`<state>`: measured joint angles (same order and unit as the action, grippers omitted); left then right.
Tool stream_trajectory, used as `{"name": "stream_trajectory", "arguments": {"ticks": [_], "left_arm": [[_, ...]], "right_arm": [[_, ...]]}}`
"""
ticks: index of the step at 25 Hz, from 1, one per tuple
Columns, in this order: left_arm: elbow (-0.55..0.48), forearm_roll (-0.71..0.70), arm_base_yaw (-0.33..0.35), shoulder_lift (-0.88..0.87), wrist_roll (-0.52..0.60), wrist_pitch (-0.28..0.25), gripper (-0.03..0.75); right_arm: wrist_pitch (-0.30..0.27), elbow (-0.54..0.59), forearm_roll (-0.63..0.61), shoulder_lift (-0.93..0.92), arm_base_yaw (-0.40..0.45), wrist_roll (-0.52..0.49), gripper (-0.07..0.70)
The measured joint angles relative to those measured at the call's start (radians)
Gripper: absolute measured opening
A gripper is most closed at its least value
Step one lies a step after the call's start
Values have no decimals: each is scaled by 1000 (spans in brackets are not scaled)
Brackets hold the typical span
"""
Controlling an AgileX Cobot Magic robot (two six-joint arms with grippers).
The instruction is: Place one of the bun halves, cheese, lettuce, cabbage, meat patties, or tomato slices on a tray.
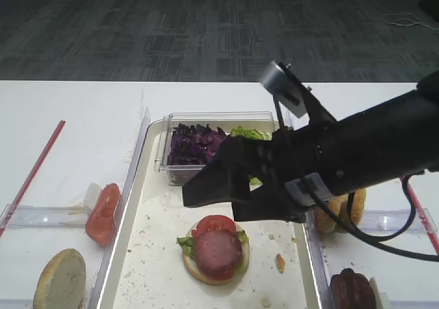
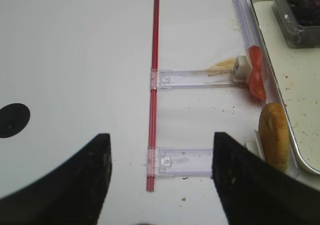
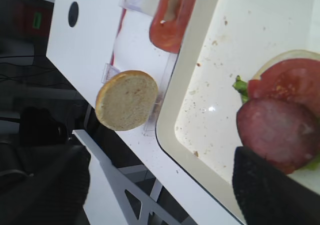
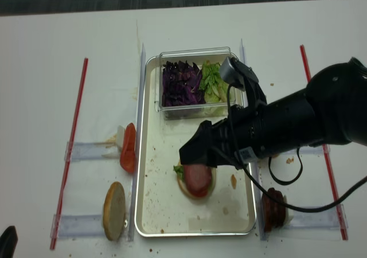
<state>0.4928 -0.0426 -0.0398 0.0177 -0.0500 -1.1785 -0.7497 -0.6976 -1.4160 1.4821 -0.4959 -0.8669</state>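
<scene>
On the off-white tray [image 1: 137, 254] lies a bun half [image 1: 199, 266] stacked with lettuce [image 1: 184, 243], a tomato slice [image 1: 214, 224] and a meat patty [image 1: 219, 248]. My right gripper [image 1: 230, 199] hovers just above this stack, open with nothing between its fingers. In the right wrist view the patty [image 3: 280, 132] lies beside one black finger [image 3: 270, 195]. A spare bun half [image 1: 60, 278] and tomato slice [image 1: 103, 213] stand in holders left of the tray. My left gripper [image 2: 160, 180] is open over bare table.
A clear box [image 1: 164, 159] at the tray's far end holds purple cabbage [image 1: 195, 147] and lettuce [image 1: 250, 132]. More meat patties [image 1: 353, 290] and a bun half [image 1: 339, 216] stand right of the tray. Red strips [image 2: 154, 85] and clear holders [image 2: 185, 162] lie on the white table.
</scene>
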Motion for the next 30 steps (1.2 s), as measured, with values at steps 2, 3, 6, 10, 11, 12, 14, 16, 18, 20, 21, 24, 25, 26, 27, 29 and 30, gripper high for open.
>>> {"name": "stream_trajectory", "arguments": {"ticks": [2,3,6,10,11,12,14,16,18,20,21,24,25,26,27,29,30], "left_arm": [[0,0,0,0,0,0,438],[0,0,0,0,0,0,438],[0,0,0,0,0,0,438],[0,0,0,0,0,0,438],[0,0,0,0,0,0,438],[0,0,0,0,0,0,438],[0,0,0,0,0,0,438],[0,0,0,0,0,0,438],[0,0,0,0,0,0,438],[0,0,0,0,0,0,438],[0,0,0,0,0,0,438],[0,0,0,0,0,0,438],[0,0,0,0,0,0,438],[0,0,0,0,0,0,438],[0,0,0,0,0,0,438],[0,0,0,0,0,0,438],[0,0,0,0,0,0,438]], "right_arm": [[-7,0,4,-34,0,6,613],[-12,0,6,-55,0,11,613],[-18,0,6,-100,0,25,613],[-28,0,20,-157,0,46,613],[-30,0,21,-168,0,49,613],[-33,0,21,-179,0,49,613],[-37,0,22,-195,0,51,613],[-41,0,22,-202,0,51,613],[-45,0,25,-202,0,51,613],[-51,0,27,-202,0,51,613],[-54,0,29,-202,0,51,613],[-59,0,41,-202,0,51,613],[-59,0,60,-202,0,51,613],[-59,0,90,-202,0,51,613],[-59,0,121,-202,0,55,613],[-52,0,219,-202,0,103,613],[-47,0,276,-202,0,124,613]]}}
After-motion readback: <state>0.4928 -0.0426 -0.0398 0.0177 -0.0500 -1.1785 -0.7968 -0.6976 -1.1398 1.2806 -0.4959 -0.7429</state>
